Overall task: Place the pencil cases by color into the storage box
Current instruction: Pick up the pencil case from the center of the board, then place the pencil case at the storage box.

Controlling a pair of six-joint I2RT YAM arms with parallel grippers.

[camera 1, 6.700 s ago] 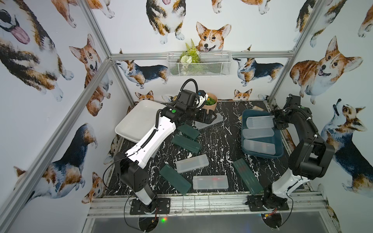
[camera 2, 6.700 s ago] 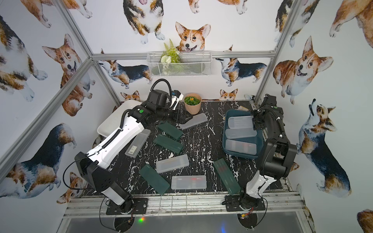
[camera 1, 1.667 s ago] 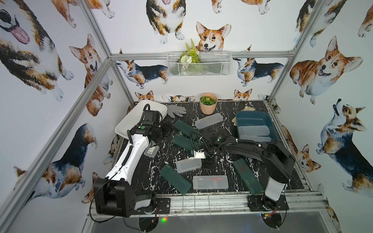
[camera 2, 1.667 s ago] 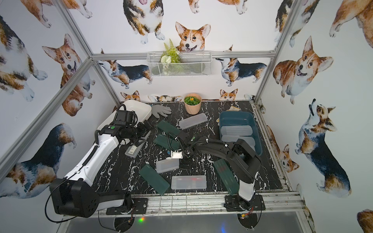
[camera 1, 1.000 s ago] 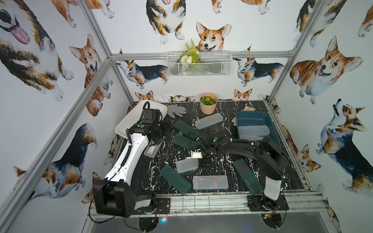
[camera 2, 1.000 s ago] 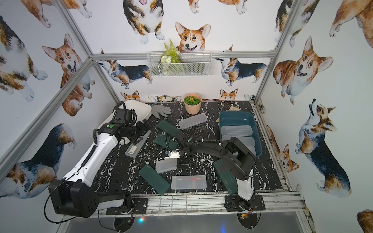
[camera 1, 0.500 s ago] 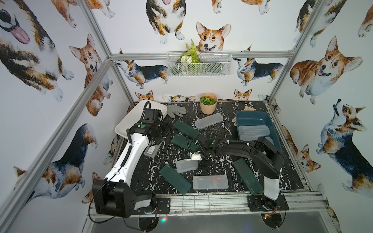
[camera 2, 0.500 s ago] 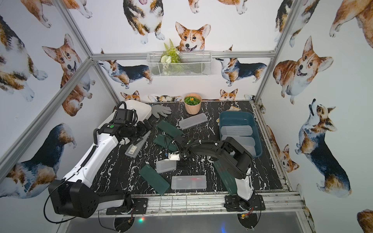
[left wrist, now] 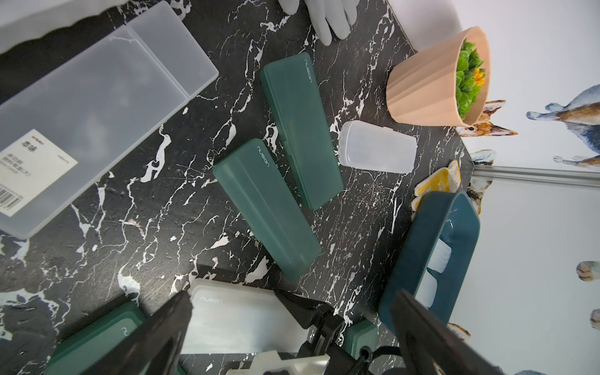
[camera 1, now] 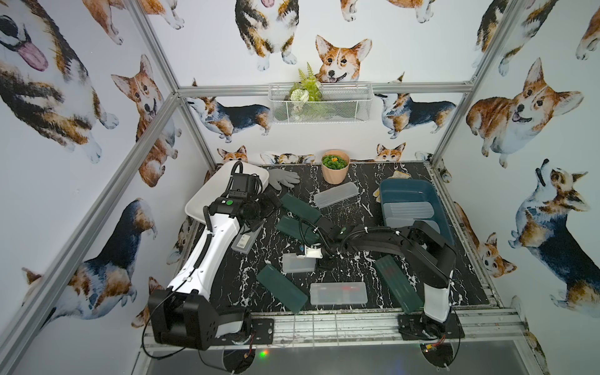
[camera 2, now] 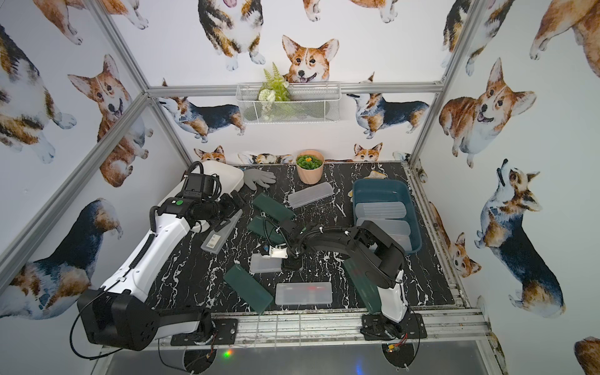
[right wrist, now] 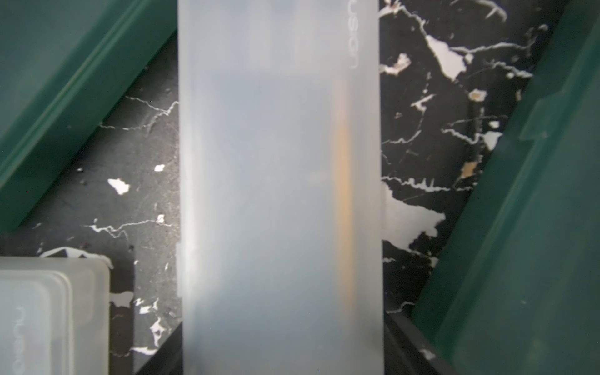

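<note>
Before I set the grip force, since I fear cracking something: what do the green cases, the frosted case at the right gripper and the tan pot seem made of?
The green cases: probably translucent plastic, smooth, with moulded seams and a printed logo. The frosted case: milky matt plastic; an orange streak shows through. The tan pot: matt, ribbed; plastic or ceramic, unclear.

Four green pencil cases [camera 1: 300,206], seven frosted clear ones [camera 1: 337,293], two tubs [camera 1: 406,187], one pot [camera 1: 334,174], two gloves [camera 1: 284,178].
</note>
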